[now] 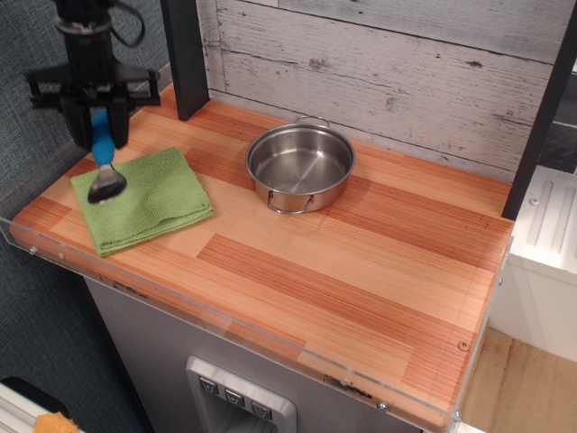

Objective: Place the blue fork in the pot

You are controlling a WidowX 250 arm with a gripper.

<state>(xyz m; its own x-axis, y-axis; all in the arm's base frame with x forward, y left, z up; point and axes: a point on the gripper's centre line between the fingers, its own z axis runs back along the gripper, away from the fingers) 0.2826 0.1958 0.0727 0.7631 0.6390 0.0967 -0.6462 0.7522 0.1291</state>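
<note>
The blue spoon [105,152] hangs in the air at the far left, its bright-blue handle clamped between my black gripper's [97,133] fingers and its silver head pointing down over the left part of a green cloth. My gripper is shut on the handle. The pot [300,165], shallow and shiny with two loop handles, stands empty near the back middle of the wooden counter, well to the right of the gripper.
A folded green cloth [149,202] lies on the counter's left end. A dark post [187,56] rises at the back left, a second one at the right edge [541,117]. A clear plastic lip [225,327] runs along the front edge.
</note>
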